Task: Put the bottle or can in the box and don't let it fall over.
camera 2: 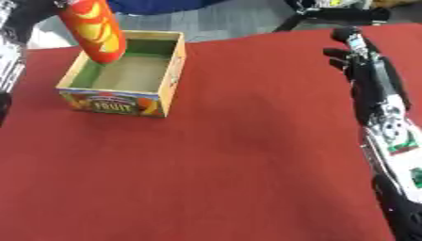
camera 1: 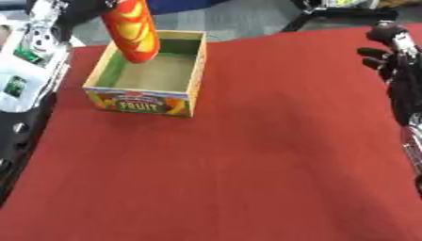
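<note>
Hand on the robot's left side is barely in view: only a dark shape at the top edge above the can [camera 1: 132,30], so whether its fingers wrap the can cannot be told, though the can hangs from that point with nothing else supporting it. The can, red with yellow markings, is near upright with a slight lean, its top toward the upper left and its lower end down and to the right. That lower end sits over the far left part of the box [camera 1: 191,80], seemingly at or just below rim level and clear of the floor inside; the exact gap cannot be judged. The box is open-topped, green within, with a fruit label on its near wall, and stands on the red bench [camera 1: 247,164] toward the far left corner. The right hand [camera 2: 350,52] rests at the far right edge, fingers relaxed and holding nothing, well apart from the box. Judgement: the left arm is the working one, and the coming move is a straight descent along the can's long axis. The lean should be corrected first so the base lands flat.
</note>
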Robot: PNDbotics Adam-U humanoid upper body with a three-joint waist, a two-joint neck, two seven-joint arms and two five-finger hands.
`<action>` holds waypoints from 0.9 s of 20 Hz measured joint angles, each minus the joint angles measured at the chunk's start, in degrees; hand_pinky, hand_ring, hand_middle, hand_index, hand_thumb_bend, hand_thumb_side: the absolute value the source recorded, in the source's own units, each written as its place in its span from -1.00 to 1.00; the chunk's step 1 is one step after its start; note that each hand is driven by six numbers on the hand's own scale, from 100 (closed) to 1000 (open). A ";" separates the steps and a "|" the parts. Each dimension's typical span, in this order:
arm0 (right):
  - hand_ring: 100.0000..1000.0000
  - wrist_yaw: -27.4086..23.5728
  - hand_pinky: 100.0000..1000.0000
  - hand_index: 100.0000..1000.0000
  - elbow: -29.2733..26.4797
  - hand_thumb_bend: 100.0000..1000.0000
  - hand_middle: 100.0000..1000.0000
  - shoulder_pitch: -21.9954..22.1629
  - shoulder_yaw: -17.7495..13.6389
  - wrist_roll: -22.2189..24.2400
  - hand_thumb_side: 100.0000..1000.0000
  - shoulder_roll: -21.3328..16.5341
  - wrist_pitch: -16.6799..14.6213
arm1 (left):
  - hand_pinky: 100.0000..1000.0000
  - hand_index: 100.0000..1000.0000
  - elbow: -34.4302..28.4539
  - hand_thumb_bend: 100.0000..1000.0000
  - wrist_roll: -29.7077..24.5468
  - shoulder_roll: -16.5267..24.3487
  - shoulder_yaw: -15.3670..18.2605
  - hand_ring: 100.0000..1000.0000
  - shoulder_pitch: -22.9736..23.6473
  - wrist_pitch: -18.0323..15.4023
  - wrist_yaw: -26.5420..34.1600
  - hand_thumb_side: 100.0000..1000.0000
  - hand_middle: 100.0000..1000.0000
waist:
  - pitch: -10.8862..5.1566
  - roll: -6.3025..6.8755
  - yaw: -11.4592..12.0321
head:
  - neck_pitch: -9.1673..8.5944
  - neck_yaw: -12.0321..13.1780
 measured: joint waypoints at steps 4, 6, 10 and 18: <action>0.62 0.00 0.78 0.70 -0.01 -1.00 0.72 -0.79 0.02 0.03 0.80 0.00 0.00 | 0.81 -0.01 4.76 -0.78 1.97 -0.89 1.25 0.11 -1.95 -1.80 -1.37 -0.27 -0.42 | 0.83 -0.19 -1.03 | -1.24 1.02; 0.62 0.00 0.78 0.70 -0.02 -1.00 0.72 -1.19 0.07 0.12 0.80 0.00 -0.02 | 0.82 0.03 7.18 -0.73 2.88 -1.67 1.89 0.13 -2.77 -2.92 -2.29 -0.25 -0.38 | 1.19 -0.35 -1.57 | -1.79 1.55; 0.62 0.00 0.78 0.70 -0.03 -1.00 0.73 -1.63 0.37 0.53 0.80 0.02 0.03 | 0.86 0.25 12.22 -0.50 4.07 -3.08 3.03 0.28 -3.85 -5.34 -4.40 -0.20 -0.14 | 1.59 -0.45 -2.15 | -2.43 2.26; 0.61 0.00 0.78 0.70 -0.03 -1.00 0.72 -1.61 0.39 0.82 0.81 0.09 0.09 | 1.00 0.74 18.12 0.47 0.98 -3.81 4.05 0.67 -3.84 -7.73 -8.38 0.24 0.54 | 1.74 -0.42 -2.15 | -2.44 2.32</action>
